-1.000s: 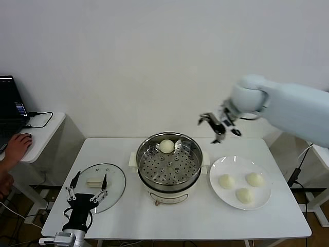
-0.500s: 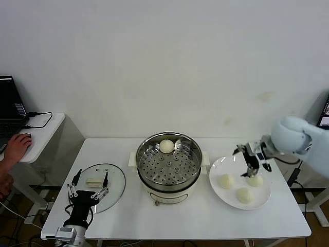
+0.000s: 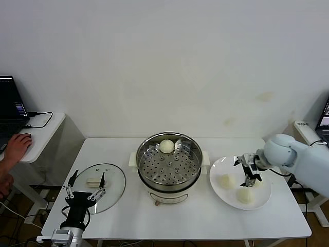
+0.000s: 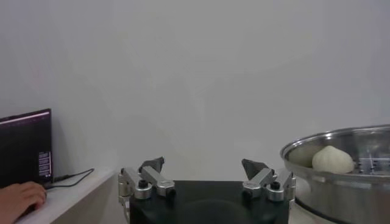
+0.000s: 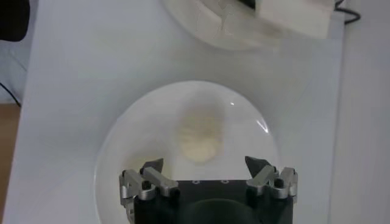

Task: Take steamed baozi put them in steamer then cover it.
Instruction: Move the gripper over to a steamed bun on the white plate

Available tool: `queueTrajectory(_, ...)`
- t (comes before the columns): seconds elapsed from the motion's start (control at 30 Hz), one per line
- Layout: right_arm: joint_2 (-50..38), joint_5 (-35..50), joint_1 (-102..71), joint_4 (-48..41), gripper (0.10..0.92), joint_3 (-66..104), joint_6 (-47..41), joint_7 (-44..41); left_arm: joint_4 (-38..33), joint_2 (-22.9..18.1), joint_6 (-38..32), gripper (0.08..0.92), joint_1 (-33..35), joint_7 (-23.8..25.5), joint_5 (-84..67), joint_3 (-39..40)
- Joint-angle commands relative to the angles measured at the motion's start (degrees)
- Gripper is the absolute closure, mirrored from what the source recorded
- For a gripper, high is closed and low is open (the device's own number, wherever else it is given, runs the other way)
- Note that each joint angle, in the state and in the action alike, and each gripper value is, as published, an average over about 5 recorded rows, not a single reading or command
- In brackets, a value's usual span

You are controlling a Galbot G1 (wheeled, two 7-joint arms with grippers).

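Observation:
The steamer (image 3: 168, 165) stands mid-table with one baozi (image 3: 166, 146) on its perforated tray; both show in the left wrist view, steamer (image 4: 347, 182) and baozi (image 4: 332, 159). On the white plate (image 3: 218, 169), two baozi (image 3: 225, 180) (image 3: 244, 195) show, and a third is mostly hidden under my right gripper (image 3: 248, 172). That gripper is open and low over the plate; in its wrist view (image 5: 207, 163) a baozi (image 5: 200, 137) lies just ahead between the jaws. The glass cover (image 3: 112, 177) lies flat at the left. My left gripper (image 3: 84, 193) is open and empty beside it.
A side table with a laptop (image 3: 9, 105) and a person's hand (image 3: 18, 144) stands at the left. The plate (image 5: 122, 134) reaches close to the table's right edge. The steamer's cream base (image 5: 244, 24) is just left of the plate.
My right arm has swung from high behind the steamer down to the right, over the plate, and lowered toward the far-right baozi. The left gripper has barely shifted.

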Motion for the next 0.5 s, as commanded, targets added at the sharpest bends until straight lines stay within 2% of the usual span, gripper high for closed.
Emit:
queueTrajectory(0.03,5.1,-2.2,-6.6,-7.3,0.203,4.1,0.8,0.2,-0.2,0.0,0.0,0.177,0.3,0.0,0.0,-0.1)
queueTrajectory(0.5,11.4,-3.2,-8.4,-13.5,0.215,5.9,2.2,0.9,0.0,-0.3,-0.1,0.177,0.2,0.0,0.1,-0.2)
